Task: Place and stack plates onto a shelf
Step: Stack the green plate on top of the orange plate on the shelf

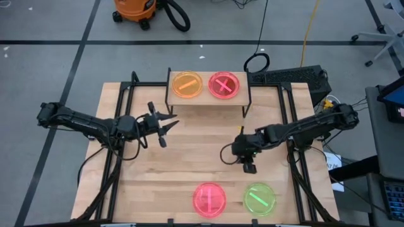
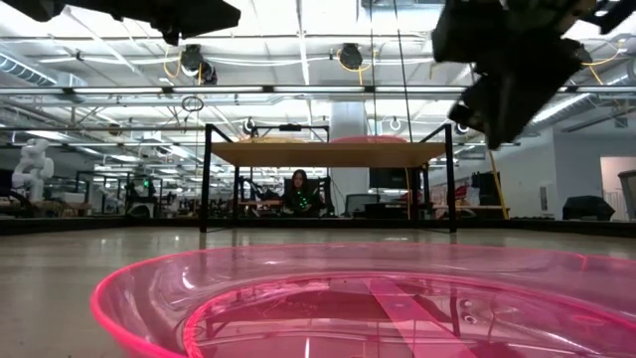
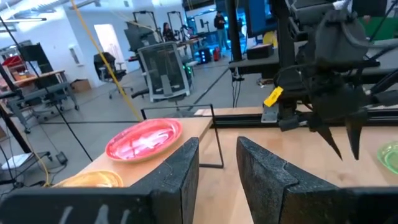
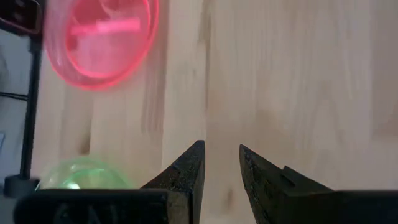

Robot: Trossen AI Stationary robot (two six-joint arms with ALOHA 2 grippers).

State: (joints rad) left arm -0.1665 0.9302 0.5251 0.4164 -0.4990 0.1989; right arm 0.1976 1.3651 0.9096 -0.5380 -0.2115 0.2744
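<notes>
Translucent plastic plates: orange (image 1: 186, 84) and pink (image 1: 224, 85) sit on the shelf (image 1: 208, 99); a pink plate (image 1: 209, 198) and green plate (image 1: 259, 197) wait at the bench's (image 1: 189, 151) near edge. Probably light, stiff, slippery; pinch the rim. Left end effector (image 1: 169, 123) and right end effector (image 1: 249, 168) hover open, empty.

The table (image 1: 164, 170) is pale wood, matt, with visible plank grain. The shelf (image 1: 205, 99) has a board of the same light wood on thin black metal legs. The plates — a pink one (image 1: 209, 198) and a green one (image 1: 259, 197) near, an orange one (image 1: 187, 84) and a pink one (image 1: 224, 84) far — are translucent glossy plastic. The gripper fingers (image 3: 180, 171) look dark, matt, finely rough.
</notes>
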